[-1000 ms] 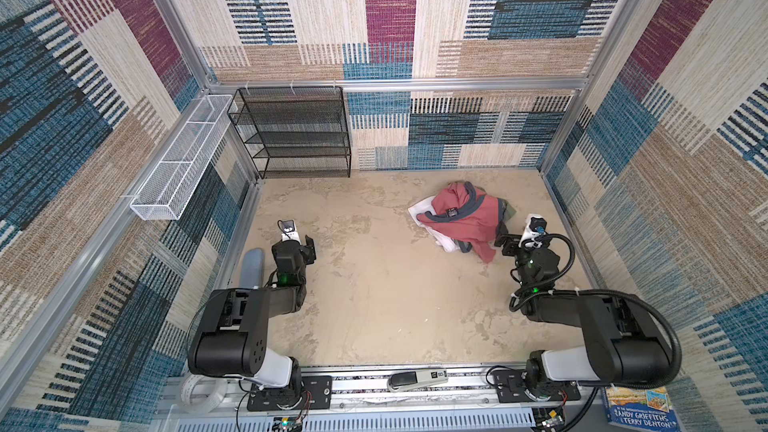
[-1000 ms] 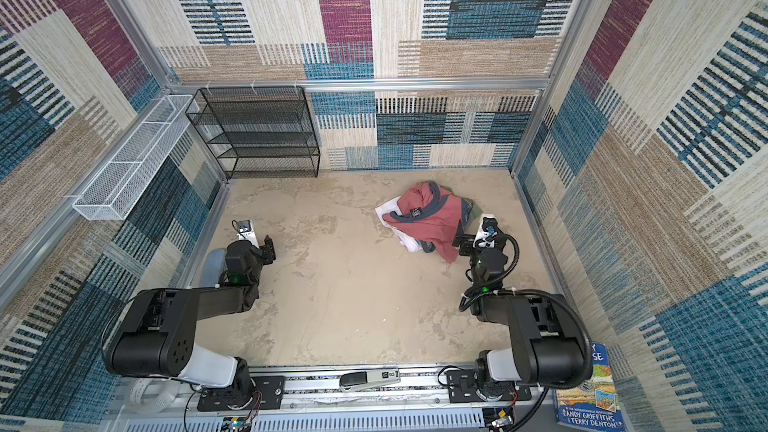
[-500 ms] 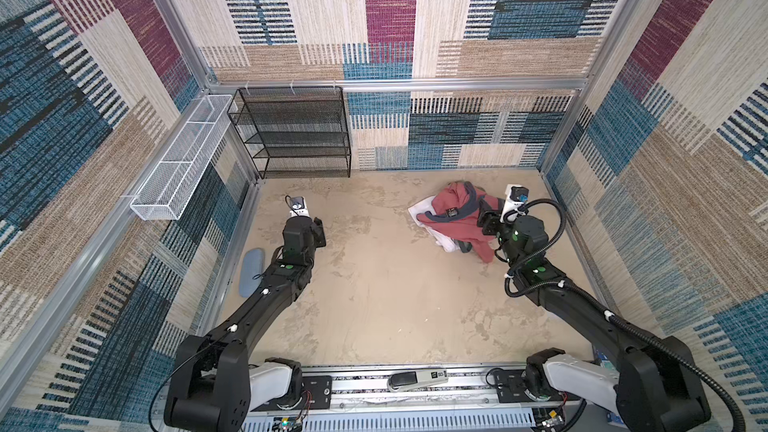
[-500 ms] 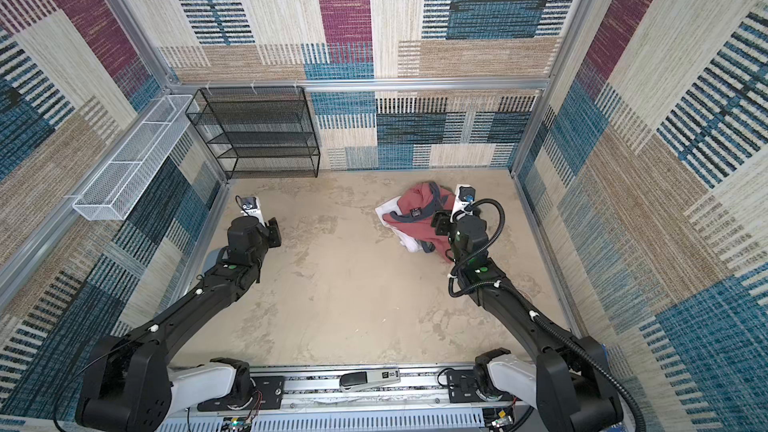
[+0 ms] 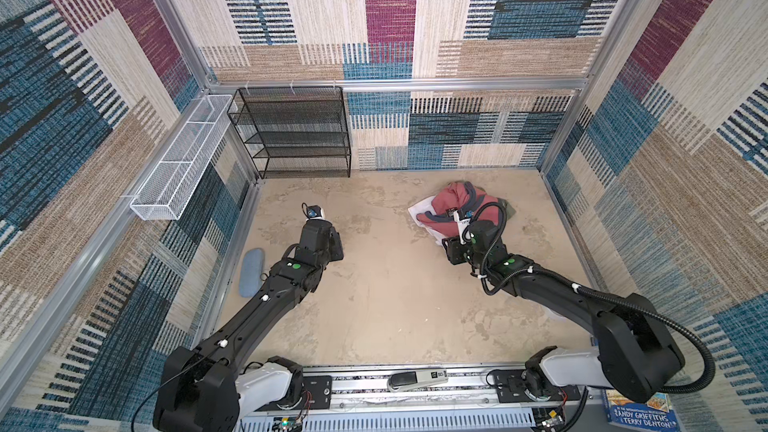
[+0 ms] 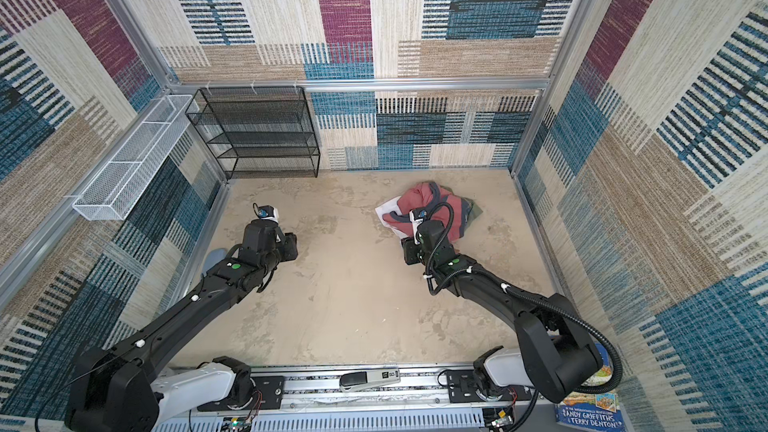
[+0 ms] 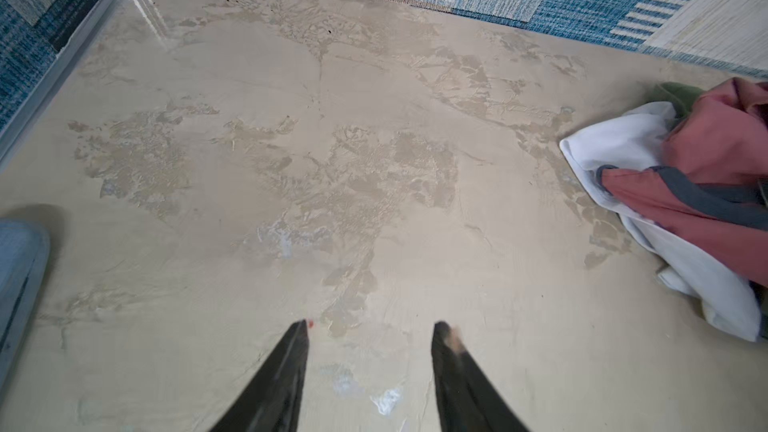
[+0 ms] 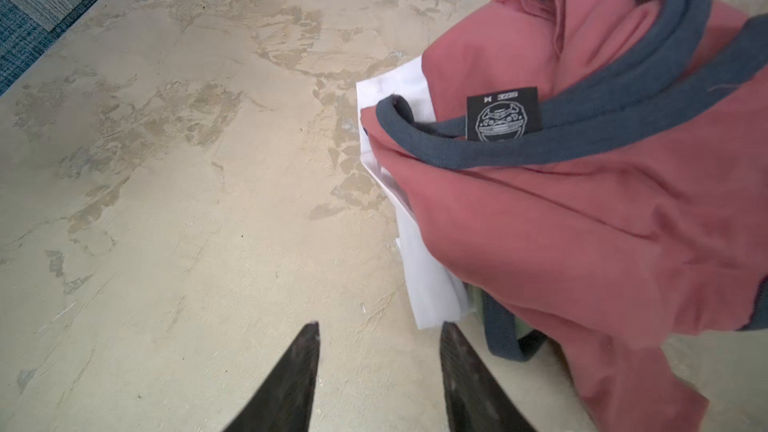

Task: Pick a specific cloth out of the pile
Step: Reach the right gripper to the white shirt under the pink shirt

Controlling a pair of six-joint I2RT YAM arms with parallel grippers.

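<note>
The pile (image 5: 461, 209) lies at the back right of the floor in both top views. A salmon-red garment (image 8: 582, 222) with grey-blue trim covers most of it, and an olive-green one (image 7: 677, 95) shows at the edge. The cloth (image 8: 428, 284), plain white, sticks out from under the red garment on the pile's left side (image 5: 419, 211) (image 6: 386, 213) (image 7: 623, 147). My right gripper (image 8: 378, 326) (image 5: 454, 250) is open and holds nothing; one fingertip is just short of the cloth's near corner. My left gripper (image 7: 370, 326) (image 5: 334, 245) is open over bare floor, well left of the pile.
A black mesh shelf (image 5: 299, 130) stands against the back wall. A white wire basket (image 5: 178, 164) hangs on the left wall. A flat grey-blue object (image 5: 251, 265) lies by the left wall. A book (image 5: 640, 407) lies outside at front right.
Both arms have stretched out from their folded poses. The right gripper has moved left to the pile's near-left edge, and the left one toward the middle. Both pairs of jaws have narrowed.
</note>
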